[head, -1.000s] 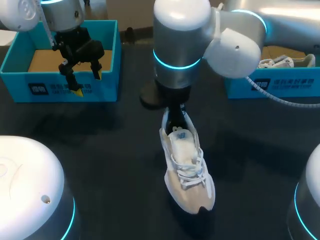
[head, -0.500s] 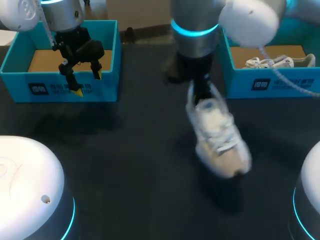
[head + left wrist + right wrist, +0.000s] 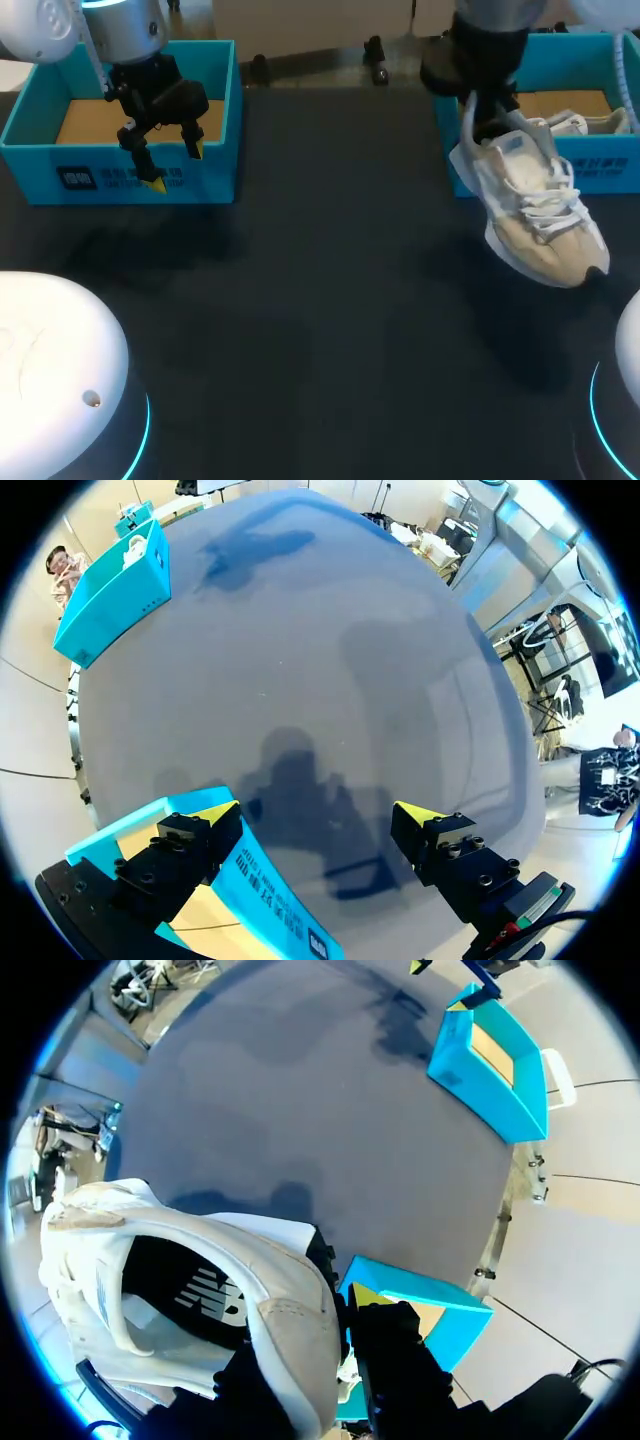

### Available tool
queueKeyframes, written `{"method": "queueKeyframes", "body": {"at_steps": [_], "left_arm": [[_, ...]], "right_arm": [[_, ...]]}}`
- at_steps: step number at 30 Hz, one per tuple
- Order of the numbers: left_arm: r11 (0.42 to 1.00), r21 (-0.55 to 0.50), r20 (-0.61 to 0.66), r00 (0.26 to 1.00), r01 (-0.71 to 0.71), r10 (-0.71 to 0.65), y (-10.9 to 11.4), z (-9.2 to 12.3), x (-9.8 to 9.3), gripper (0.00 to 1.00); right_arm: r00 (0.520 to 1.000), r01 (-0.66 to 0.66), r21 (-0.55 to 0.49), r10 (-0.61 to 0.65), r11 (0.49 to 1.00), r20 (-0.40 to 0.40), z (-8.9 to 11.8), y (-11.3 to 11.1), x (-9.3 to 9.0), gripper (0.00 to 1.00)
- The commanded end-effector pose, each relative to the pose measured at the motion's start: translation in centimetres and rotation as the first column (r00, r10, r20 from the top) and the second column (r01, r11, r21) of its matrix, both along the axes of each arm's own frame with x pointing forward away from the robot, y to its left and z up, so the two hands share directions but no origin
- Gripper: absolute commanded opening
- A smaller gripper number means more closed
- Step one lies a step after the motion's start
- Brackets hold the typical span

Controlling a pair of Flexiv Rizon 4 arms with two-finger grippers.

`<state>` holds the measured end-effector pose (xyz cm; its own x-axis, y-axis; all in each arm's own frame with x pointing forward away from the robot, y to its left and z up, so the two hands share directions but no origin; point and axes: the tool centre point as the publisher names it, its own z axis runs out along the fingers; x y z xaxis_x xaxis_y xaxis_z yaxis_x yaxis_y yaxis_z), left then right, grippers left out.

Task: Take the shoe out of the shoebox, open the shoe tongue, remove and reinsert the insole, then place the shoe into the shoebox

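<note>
Moved: my right arm has carried the shoe (image 3: 535, 205) from table centre to just in front of the right shoebox (image 3: 612, 170), with my right gripper (image 3: 340, 1310) clamped on its heel collar. My left gripper (image 3: 172, 160), fingers apart, hangs over the front wall of the left shoebox (image 3: 40, 175).

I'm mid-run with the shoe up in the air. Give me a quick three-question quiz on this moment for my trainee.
1. True or false: the left gripper is shut on the shoe.
2. What lies in the right shoebox? A) another shoe B) a loose insole C) a brush
3. Fill in: the right gripper holds the shoe by its ____.
Key: 1 false, it is open over the left shoebox; 2 A; 3 heel.
</note>
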<state>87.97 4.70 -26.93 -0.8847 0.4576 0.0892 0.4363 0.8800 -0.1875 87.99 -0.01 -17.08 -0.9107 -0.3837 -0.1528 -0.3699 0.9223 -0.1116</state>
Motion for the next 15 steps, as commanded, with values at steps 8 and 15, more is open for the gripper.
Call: {"method": "queueKeyframes", "body": {"at_steps": [8, 15], "left_arm": [[1.0, 0.002, 0.001, 1.0, 0.001, -0.001, 0.0, 0.0, 0.0, 1.0], [1.0, 0.002, 0.001, 1.0, 0.001, -0.001, 0.0, 0.0, 0.0, 1.0]], "right_arm": [[1.0, -0.005, 0.017, 0.005, 1.0, -0.003, 0.1, -0.7, 0.2, 0.0], [0.998, -0.053, -0.041, 0.054, 0.998, 0.024, 1.7, -4.4, 4.7, 0.0]]}}
